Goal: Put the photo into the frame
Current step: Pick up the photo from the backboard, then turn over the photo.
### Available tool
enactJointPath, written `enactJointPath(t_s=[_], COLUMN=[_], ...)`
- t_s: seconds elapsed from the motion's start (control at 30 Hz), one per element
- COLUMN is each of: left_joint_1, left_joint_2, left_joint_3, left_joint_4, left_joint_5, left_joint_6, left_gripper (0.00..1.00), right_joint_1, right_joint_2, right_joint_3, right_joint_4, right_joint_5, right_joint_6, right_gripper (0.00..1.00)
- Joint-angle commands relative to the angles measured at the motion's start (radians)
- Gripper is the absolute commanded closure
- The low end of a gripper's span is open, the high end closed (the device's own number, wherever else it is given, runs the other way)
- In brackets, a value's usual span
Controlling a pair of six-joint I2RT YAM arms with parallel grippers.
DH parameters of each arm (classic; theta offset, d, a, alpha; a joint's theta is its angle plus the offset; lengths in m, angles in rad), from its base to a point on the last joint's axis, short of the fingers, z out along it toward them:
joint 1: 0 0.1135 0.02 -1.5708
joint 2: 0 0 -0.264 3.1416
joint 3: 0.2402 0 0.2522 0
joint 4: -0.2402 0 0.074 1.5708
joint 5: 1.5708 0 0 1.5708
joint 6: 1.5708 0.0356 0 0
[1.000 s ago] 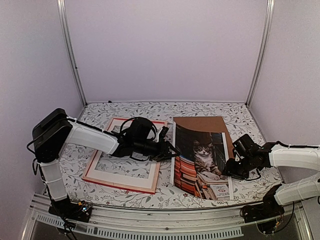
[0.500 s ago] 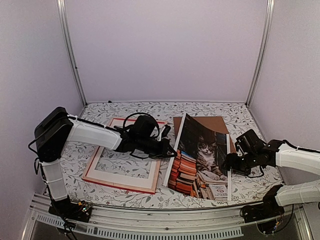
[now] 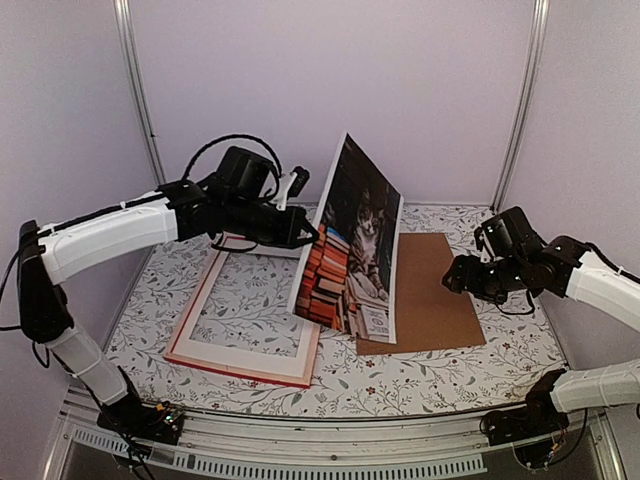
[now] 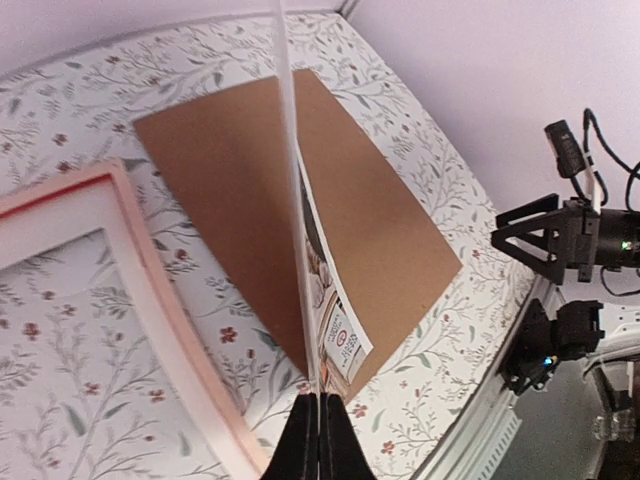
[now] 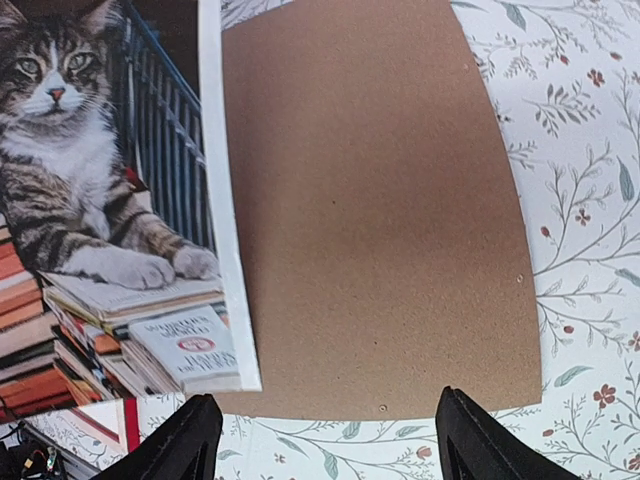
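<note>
The photo (image 3: pixel 352 250), a tabby cat above stacked books, stands steeply tilted in the air above the table's middle. My left gripper (image 3: pixel 313 233) is shut on its left edge. In the left wrist view the photo (image 4: pixel 334 325) shows edge-on, pinched between the shut fingertips (image 4: pixel 306 440). The frame (image 3: pixel 245 368) lies flat at the left, with a red front rail and the floral table showing through it; its rail also shows in the left wrist view (image 4: pixel 160 300). My right gripper (image 3: pixel 455 275) is open and empty above the brown backing board's right side. In the right wrist view (image 5: pixel 330 440) its jaws stand wide apart, and the photo (image 5: pixel 100 250) is at the left.
The brown backing board (image 3: pixel 432 292) lies flat right of the photo, its near edge close to the table front; it also shows in the left wrist view (image 4: pixel 385 215) and the right wrist view (image 5: pixel 380 200). Metal posts and walls close the back and sides.
My left gripper has risen and swung the photo's left edge up, so the photo stands off the backing board. My right gripper has lifted away from the photo's right edge.
</note>
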Motion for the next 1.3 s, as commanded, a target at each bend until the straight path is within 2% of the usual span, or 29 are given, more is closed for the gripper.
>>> enactJointPath(t_s=[0.0,0.3,0.47,0.67,0.9,1.13,1.27], left_joint_1=[0.032,0.046,0.045,0.005,-0.114,-0.183,-0.205], left_joint_2=[-0.088,-0.135,-0.088,0.053,0.198,0.327,0.385], left_joint_3=[0.109,0.442,0.605,0.651,0.648,0.592,0.549], left_joint_4=[-0.292,-0.727,-0.848,-0.889,-0.854,-0.718,-0.618], left_joint_5=[-0.16,-0.585,-0.706,-0.693,-0.649,-0.483,-0.401], left_joint_6=[0.117,0.14,0.146,0.172,0.142,0.118,0.101], left_gripper=[1.0,1.0,1.0,1.0,1.0,1.0,1.0], right_joint_1=[0.008,0.008,0.008,0.008,0.008,-0.027,-0.102], right_joint_2=[0.046,0.168,0.225,0.25,0.233,0.218,0.216], right_joint_3=[0.089,0.175,0.192,0.196,0.196,0.179,0.144], right_joint_4=[-0.003,0.059,0.086,0.094,0.106,0.139,0.233], right_joint_5=[0.025,0.015,-0.008,-0.019,-0.048,-0.085,-0.196], right_joint_6=[-0.066,-0.131,-0.147,-0.148,-0.131,-0.103,-0.096], right_gripper=[0.22,0.22,0.21,0.21,0.21,0.18,0.16])
